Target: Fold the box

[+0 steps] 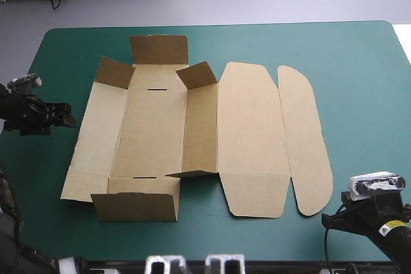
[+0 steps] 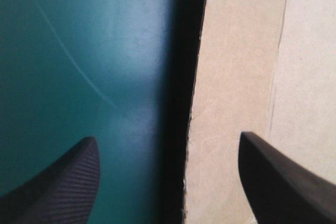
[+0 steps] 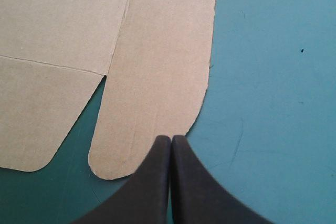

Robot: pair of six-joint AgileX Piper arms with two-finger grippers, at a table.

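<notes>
You have the box (image 1: 154, 133) lying mid-table on the teal-green cover (image 1: 359, 62), mostly flat, with several flaps raised on its left half. Left gripper (image 2: 168, 137): fingers wide apart, holding nothing, straddling the box's left edge. Right gripper (image 3: 171, 139): fingers pressed together, empty, tip at the near end of the rounded flap (image 3: 157, 77); contact cannot be told.

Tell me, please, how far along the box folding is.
Done: little; the box lies mostly flat, only its end flaps partly raised. In hand: the open left gripper straddles its left edge, the shut right gripper hovers at the rounded flap's near end. Left: raising and tucking the walls.
</notes>
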